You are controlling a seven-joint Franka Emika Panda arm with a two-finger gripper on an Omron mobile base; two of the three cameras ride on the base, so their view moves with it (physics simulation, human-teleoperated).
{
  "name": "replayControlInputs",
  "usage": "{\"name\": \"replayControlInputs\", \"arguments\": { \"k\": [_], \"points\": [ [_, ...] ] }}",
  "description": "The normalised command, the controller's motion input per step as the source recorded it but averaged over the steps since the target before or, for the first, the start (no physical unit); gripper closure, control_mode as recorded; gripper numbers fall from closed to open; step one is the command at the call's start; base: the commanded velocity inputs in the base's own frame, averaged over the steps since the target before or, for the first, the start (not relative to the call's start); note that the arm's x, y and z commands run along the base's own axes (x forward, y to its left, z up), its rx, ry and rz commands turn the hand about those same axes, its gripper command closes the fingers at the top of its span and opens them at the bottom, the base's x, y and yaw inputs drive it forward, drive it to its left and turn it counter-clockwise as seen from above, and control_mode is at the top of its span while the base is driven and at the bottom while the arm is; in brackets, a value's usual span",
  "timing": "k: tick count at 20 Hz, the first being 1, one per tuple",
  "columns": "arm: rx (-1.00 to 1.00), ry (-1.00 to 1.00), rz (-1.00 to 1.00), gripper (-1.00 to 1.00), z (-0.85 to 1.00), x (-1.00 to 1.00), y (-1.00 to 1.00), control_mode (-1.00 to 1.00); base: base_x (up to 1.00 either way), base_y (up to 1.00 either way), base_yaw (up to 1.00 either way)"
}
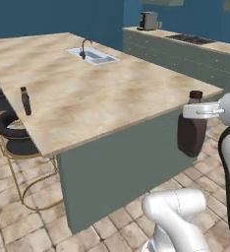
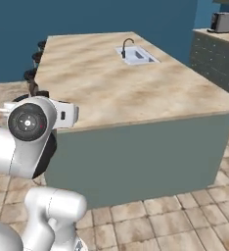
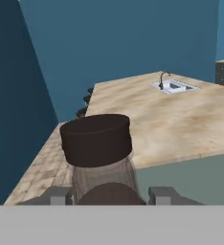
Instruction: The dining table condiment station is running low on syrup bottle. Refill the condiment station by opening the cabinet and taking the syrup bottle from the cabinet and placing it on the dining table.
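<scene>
Two bottles for you: syrup bottle point(image 1: 191, 129) clamped in gripper point(image 1: 195, 111), fingers point(image 3: 164, 195) closed either side of its neck, held upright, cap point(image 3: 96, 139) up, long axis vertical, in air beside dining table point(image 1: 112, 103) corner. Twin bottle point(image 1: 25, 101) stands upright on tabletop near stools point(image 1: 9, 128). Sink point(image 1: 93, 55) basin contents too small to tell.

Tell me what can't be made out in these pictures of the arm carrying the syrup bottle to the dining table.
- Gripper: in the left base view the white hand covers the fingers on the syrup bottle.
- Syrup bottle body: in the hand view the cap hides most of it, and the grey band cuts off the rest.
- Second small bottle on the dining table: too small to read any label.
- Stools: cut off by the left edge.
</scene>
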Motion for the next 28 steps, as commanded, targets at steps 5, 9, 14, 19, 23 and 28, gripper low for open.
{"name": "replayControlInputs", "arguments": {
  "k": [5,9,14,19,23,28],
  "points": [
    [0.00,0.00,0.00,1.00,0.00,0.00,0.00,1.00,0.02,1.00,-0.42],
    [0.00,0.00,0.00,1.00,0.00,0.00,0.00,1.00,0.08,1.00,-0.37],
    [0.00,0.00,0.00,1.00,0.00,0.00,0.00,1.00,0.07,1.00,-0.36],
    [0.00,0.00,0.00,1.00,0.00,0.00,0.00,1.00,0.11,1.00,-0.37],
    [0.00,0.00,0.00,1.00,0.00,0.00,0.00,1.00,0.18,1.00,-0.40],
    [0.00,0.00,0.00,1.00,0.00,0.00,0.00,1.00,0.23,1.00,-0.42]
  ]
}}
